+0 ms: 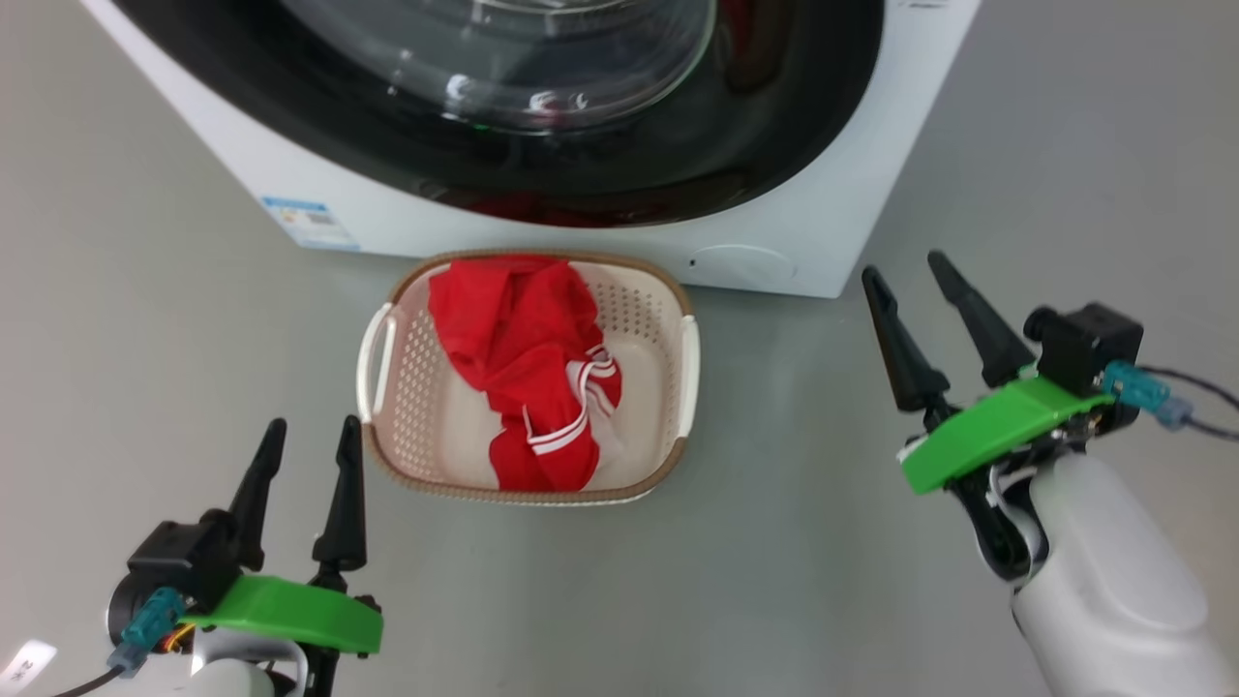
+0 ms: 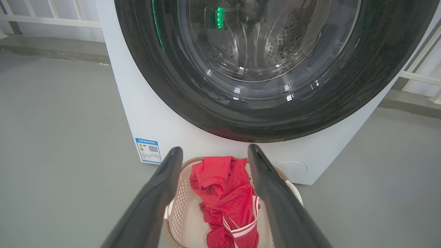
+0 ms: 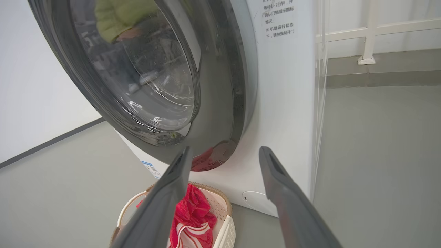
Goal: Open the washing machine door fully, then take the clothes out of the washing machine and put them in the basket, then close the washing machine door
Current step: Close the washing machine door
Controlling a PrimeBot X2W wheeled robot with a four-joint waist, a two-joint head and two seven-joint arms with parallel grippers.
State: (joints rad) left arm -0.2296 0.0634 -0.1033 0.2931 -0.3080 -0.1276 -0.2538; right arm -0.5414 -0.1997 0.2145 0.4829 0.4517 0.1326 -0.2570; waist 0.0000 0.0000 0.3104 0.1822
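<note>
The washing machine (image 1: pixel 407 208) fills the top of the head view, and its door (image 1: pixel 774 126), a black ring around clear glass, lies against its front. Just before it on the floor stands the basket (image 1: pixel 639 310) with the red clothes (image 1: pixel 523 358) heaped inside. My left gripper (image 1: pixel 315 423) is open and empty to the basket's lower left. To the basket's right, my right gripper (image 1: pixel 902 263) is open and empty too. In the left wrist view the left gripper (image 2: pixel 215 148) points at the door (image 2: pixel 344 86) above the clothes (image 2: pixel 224 193). My right gripper (image 3: pixel 225 148) faces the door (image 3: pixel 220 86) from the side.
A blue label (image 1: pixel 310 221) and a round white cap (image 1: pixel 740 263) sit low on the machine's front. Grey floor (image 1: pixel 1016 155) spreads on both sides. A white railing (image 3: pixel 368 34) stands behind the machine on the right. A cable (image 1: pixel 1200 397) trails from my right wrist.
</note>
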